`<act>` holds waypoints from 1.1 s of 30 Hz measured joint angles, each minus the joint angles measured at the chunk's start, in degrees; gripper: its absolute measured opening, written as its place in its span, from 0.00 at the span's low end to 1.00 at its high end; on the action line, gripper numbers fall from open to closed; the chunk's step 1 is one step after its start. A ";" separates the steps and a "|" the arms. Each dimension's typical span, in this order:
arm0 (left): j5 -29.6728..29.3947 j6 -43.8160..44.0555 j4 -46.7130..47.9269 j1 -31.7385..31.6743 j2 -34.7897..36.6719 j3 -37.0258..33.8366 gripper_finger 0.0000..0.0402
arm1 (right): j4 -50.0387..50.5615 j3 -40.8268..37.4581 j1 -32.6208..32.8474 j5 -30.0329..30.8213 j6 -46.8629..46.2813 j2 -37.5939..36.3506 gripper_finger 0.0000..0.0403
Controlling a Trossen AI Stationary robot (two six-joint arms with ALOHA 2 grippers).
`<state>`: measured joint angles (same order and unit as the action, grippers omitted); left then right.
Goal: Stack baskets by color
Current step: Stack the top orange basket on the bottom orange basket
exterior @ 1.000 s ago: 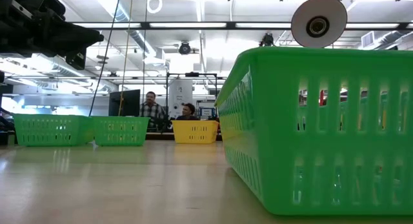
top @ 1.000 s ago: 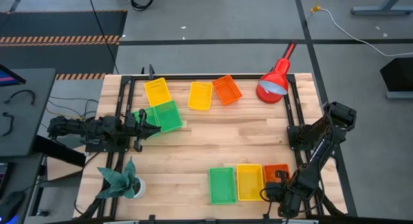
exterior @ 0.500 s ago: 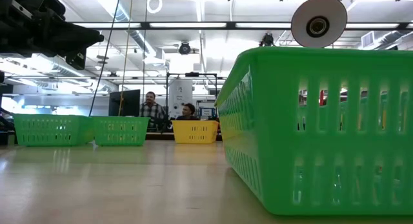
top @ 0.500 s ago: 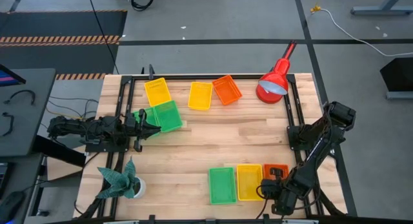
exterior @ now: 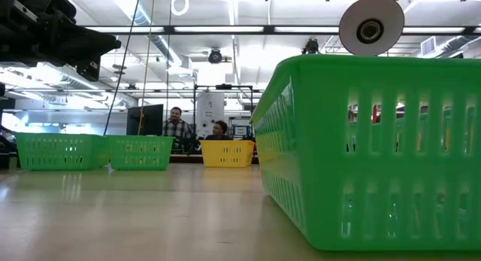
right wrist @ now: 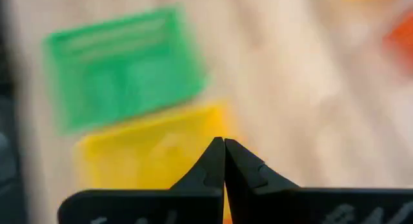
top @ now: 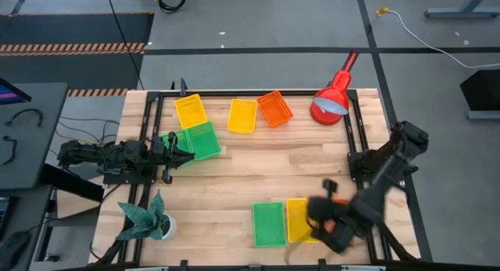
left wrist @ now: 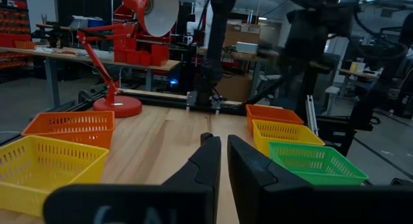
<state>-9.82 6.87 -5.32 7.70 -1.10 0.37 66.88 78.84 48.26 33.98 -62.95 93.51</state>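
Observation:
Three baskets stand side by side near the table's near edge: green [top: 268,224], yellow [top: 298,216] and orange [top: 337,204], the orange one partly hidden by my right arm. At the far side stand a yellow basket [top: 191,111], two green ones [top: 203,140], another yellow one [top: 242,115] and an orange one [top: 274,108]. My right gripper [right wrist: 224,141] is shut on nothing and hangs, tipped down, above the near yellow basket [right wrist: 155,153]. My left gripper [left wrist: 222,143] waits level at the table's left edge beside the far green baskets, its fingers together with nothing between them.
A red desk lamp [top: 332,99] stands at the far right corner. A green paper plant [top: 146,216] sits at the near left corner. Bare wood [top: 266,165] lies between the two rows of baskets. In the low view, people show in the room behind the table.
My right gripper has risen from the near end of the orange basket and swung toward the table's left, over the near yellow basket, tipping less steeply downward. Its fingers stay shut. The baskets have not moved.

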 joint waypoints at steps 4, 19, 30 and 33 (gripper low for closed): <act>0.01 -0.01 0.00 -0.01 0.00 0.01 0.10 | -1.59 -2.61 -12.46 4.48 21.46 0.00 0.03; 0.00 -0.01 0.01 0.00 0.00 0.00 0.08 | -23.43 -6.63 -66.79 -22.80 95.67 0.17 0.42; 0.00 -0.01 0.00 0.00 0.02 0.00 0.09 | -26.59 -6.66 -73.39 -30.75 105.86 6.47 0.44; -0.01 0.00 -0.02 -0.02 0.01 0.00 0.08 | -26.83 -6.66 -72.73 -26.15 106.68 8.74 0.44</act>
<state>-9.82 6.86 -5.34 7.68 -1.09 0.37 40.05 72.18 -24.48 7.83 43.73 102.25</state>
